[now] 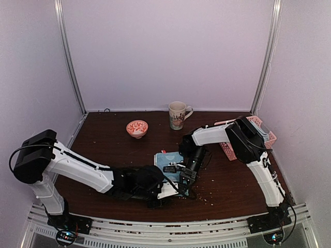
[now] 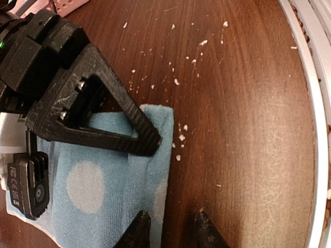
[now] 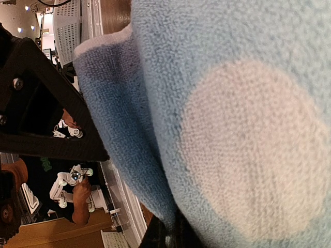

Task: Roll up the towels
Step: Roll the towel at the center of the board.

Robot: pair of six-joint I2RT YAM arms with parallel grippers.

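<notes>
A light blue towel point(image 1: 168, 160) with pale round patches lies on the dark wooden table, partly folded. My right gripper point(image 1: 185, 178) comes down on its near right part. In the right wrist view the towel point(image 3: 232, 119) fills the middle and right of the frame and a fold of it runs into the shut right gripper point(image 3: 173, 240). In the left wrist view the towel point(image 2: 103, 181) lies at the left, with a black finger point(image 2: 103, 121) of the right gripper pressed on it. My left gripper point(image 2: 173, 230) stands open astride the towel's edge, one tip over cloth and one over bare wood.
A patterned mug point(image 1: 177, 114) and a small orange bowl point(image 1: 137, 128) stand at the back of the table. A pink lattice basket point(image 1: 258, 135) sits at the right behind my right arm. Pale crumbs point(image 2: 178, 139) dot the wood. A white rail point(image 2: 310, 103) borders the near edge.
</notes>
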